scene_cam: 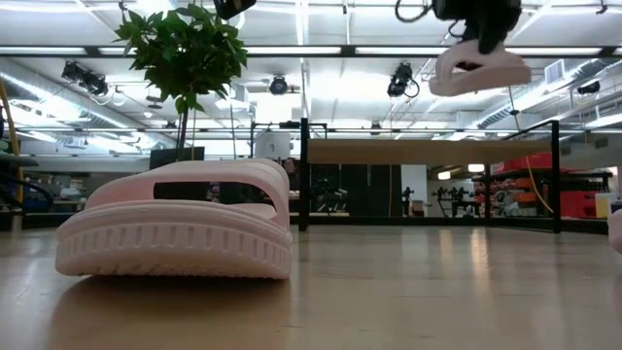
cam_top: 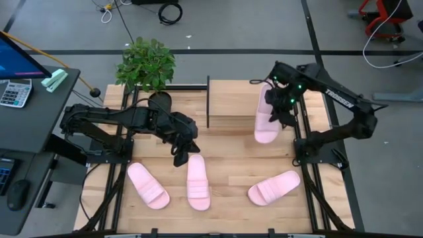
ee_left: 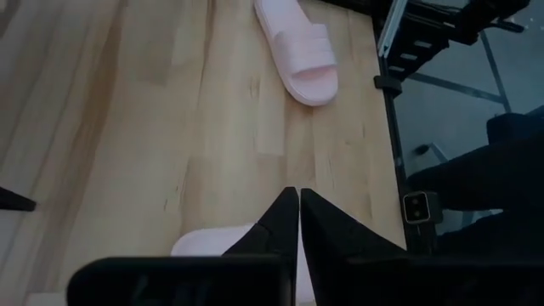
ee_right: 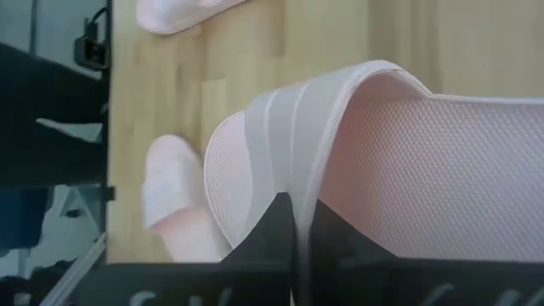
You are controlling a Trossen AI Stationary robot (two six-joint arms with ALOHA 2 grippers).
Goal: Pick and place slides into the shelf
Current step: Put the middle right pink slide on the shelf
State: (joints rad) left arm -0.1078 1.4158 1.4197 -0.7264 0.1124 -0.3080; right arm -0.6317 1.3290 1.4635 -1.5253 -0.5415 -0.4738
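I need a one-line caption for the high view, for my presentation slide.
Right gripper holds one slide above the shelf; three slides remain on the table, two beside the left gripper.

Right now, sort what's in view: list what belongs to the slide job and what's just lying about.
Job:
- held slide, in the right gripper, above the shelf
- three slides on the table: left, middle, right
- left gripper, shut, by the middle slide

Lying about:
- plant
- calculator
- mouse

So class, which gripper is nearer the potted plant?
Left. The left gripper hangs over the table just in front of the plant. The right gripper holds a slide above the shelf, far across.
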